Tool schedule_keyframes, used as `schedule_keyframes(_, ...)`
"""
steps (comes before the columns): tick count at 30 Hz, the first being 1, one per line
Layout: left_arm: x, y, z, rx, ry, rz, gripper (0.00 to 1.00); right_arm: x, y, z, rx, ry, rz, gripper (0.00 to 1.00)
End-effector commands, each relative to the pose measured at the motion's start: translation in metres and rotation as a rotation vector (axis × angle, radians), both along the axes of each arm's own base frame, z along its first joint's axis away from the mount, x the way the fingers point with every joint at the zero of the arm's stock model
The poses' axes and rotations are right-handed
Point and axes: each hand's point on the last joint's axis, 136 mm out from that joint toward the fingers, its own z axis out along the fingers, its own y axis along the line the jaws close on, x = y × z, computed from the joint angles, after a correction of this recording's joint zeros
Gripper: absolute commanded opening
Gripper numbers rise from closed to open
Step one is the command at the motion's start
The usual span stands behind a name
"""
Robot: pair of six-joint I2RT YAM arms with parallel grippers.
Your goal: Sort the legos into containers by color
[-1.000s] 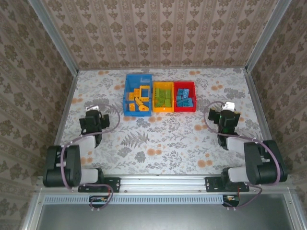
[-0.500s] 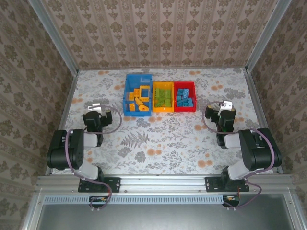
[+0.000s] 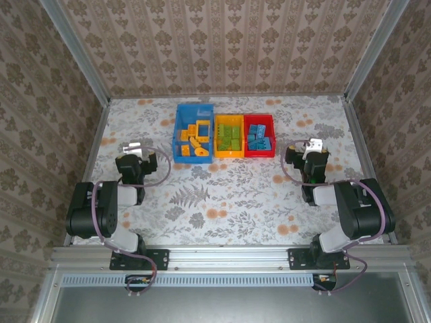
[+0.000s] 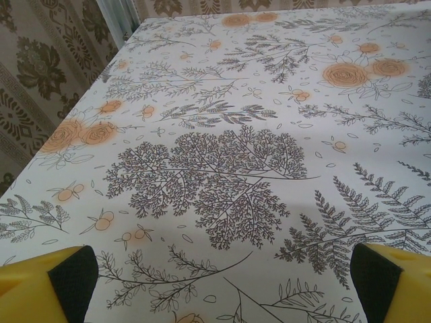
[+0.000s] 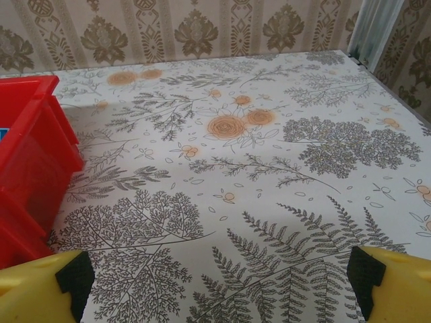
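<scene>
Three containers stand side by side at the back middle of the table. The blue bin (image 3: 194, 107) holds orange legos (image 3: 192, 140), the orange-yellow bin (image 3: 229, 155) holds green legos (image 3: 229, 132), and the red bin (image 3: 259, 117) holds blue legos (image 3: 259, 138). My left gripper (image 3: 138, 153) (image 4: 225, 289) rests low over bare cloth at the left, open, with nothing between its fingers. My right gripper (image 3: 308, 151) (image 5: 219, 286) is open and empty at the right. In the right wrist view the red bin (image 5: 27, 155) stands to its left.
Floral tablecloth (image 3: 222, 195) covers the table. Patterned walls with metal corner posts (image 5: 374, 27) close in the back and both sides. Both arms are folded back near the front rail (image 3: 222, 256).
Both arms have folded back, their big links shifting toward the back and slightly inward. The grippers drew slightly toward the back and stayed open. The legos and bins have not moved.
</scene>
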Motion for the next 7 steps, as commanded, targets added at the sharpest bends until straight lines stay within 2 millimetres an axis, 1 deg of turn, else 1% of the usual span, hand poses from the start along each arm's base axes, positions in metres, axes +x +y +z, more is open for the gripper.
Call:
schedule_keyframes(1, 0.0081, -0.0011, 0.0144, 0.016, -0.047, -0.004, 1.00, 0.0060, 0.0079, 0.0006, -0.010, 0.011, 0.051, 1.00)
schedule_keyframes(7, 0.0081, -0.0012, 0.0145, 0.017, -0.046, -0.004, 1.00, 0.0063, 0.0077, 0.0001, -0.004, 0.014, 0.059, 1.00)
